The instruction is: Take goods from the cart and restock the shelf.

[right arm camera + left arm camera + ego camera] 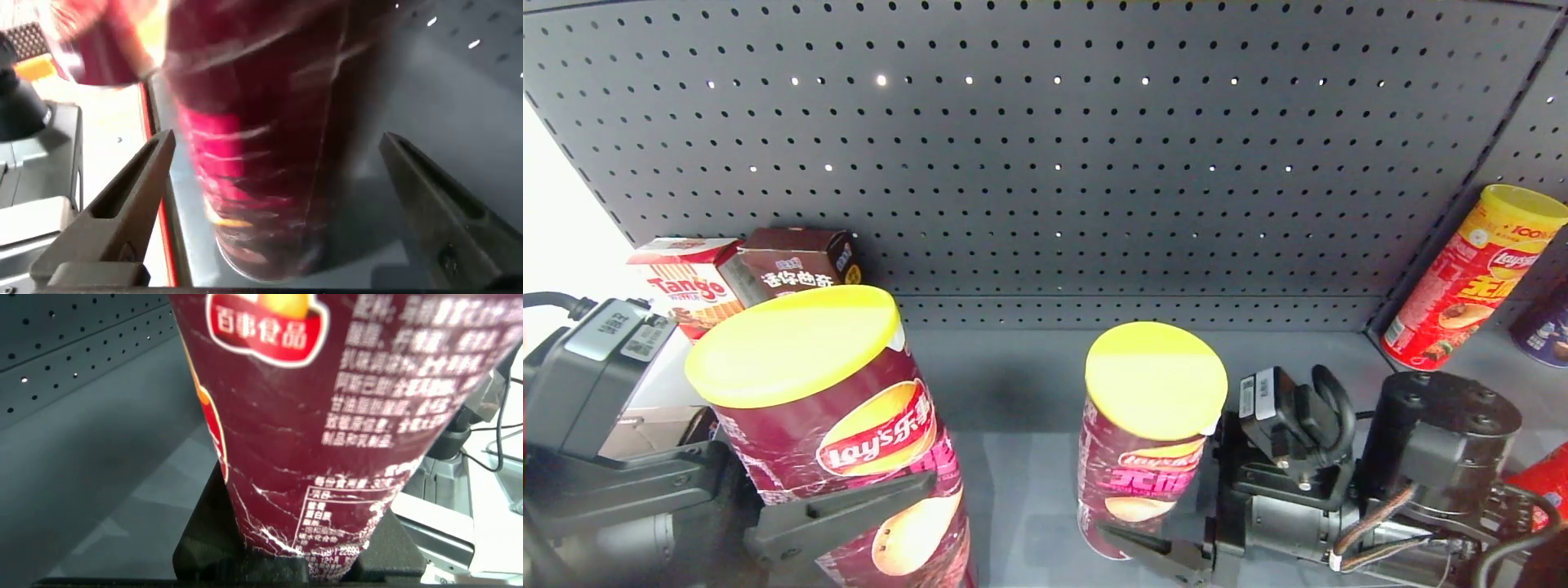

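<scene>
On the grey metal shelf (1013, 384), in front of its perforated grey back panel (1045, 163), two tall chip tubes are in the robot's reach. The left gripper (866, 498) is clamped on a maroon cardboard chip tube with a yellow plastic lid (833, 408), one dark finger (849, 506) pressed slantwise across the printed front. From the left wrist the same tube (327, 416) looms close, its lower end seated against the gripper body, and I cannot tell whether its base touches the shelf. Near the middle of the shelf floor a second maroon tube with a yellow lid (1152, 408) stands upright. The right gripper (1143, 523) sits around its lower part with its fingers spread. From the right wrist that gripper (278, 143) shows a gap on either side of the tube (253, 163), neither finger touching it. Against the back panel at the left stand a red-and-white wafer box (686, 286) and, touching it, a dark brown carton (796, 265). Over in the next bay to the right, a red chip tube with a yellow lid (1470, 278) stands upright, with a dark blue container (1543, 327) just beside it.
</scene>
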Available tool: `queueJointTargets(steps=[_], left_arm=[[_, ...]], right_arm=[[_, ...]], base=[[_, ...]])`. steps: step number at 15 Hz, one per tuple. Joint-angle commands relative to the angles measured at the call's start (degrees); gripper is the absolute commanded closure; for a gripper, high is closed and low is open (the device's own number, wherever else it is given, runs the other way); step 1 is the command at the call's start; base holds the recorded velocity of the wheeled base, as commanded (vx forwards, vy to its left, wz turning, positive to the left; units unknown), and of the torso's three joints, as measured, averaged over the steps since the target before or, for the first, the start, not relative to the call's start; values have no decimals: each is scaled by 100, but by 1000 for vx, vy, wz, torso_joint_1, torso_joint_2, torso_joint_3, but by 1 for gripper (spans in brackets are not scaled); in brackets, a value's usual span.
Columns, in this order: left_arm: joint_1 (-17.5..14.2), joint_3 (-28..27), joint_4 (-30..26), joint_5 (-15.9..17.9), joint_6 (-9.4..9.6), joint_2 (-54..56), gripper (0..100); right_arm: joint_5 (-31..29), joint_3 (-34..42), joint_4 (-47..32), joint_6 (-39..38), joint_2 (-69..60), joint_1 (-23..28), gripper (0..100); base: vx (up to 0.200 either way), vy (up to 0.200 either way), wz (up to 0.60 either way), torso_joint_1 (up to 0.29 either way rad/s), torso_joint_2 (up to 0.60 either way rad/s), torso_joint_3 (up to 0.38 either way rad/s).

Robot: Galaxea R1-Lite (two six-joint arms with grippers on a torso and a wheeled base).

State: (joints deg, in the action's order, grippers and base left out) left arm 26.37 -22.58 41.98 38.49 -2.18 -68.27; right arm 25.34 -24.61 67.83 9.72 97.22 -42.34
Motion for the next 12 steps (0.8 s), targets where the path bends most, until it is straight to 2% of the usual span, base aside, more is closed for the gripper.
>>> queueJointTargets(steps=[1,3,6,7,10,12], left_arm=[[0,-1,3,1,-2,-2,100],[0,-1,3,1,-2,-2,100],[0,-10,3,1,-2,-2,100],[0,-1,3,1,-2,-2,100],[0,-10,3,1,7,-2,100],[0,-10,12,1,16,6,100]], right_arm=[[-12,150,-33,-5,-643,112,0],[-73,299,-191,-5,-1390,244,0],[-425,396,-841,-14,-2357,393,0],[-741,431,-1316,-14,-2954,446,0],[-1910,747,-2054,-31,-4009,454,0],[-2280,1257,-2318,-31,-4756,446,0]], base=[[0,0,0,0,0,0],[0,0,0,0,0,0],[0,0,0,0,0,0],[0,0,0,0,0,0],[0,0,0,0,0,0],[0,0,0,0,0,0]])
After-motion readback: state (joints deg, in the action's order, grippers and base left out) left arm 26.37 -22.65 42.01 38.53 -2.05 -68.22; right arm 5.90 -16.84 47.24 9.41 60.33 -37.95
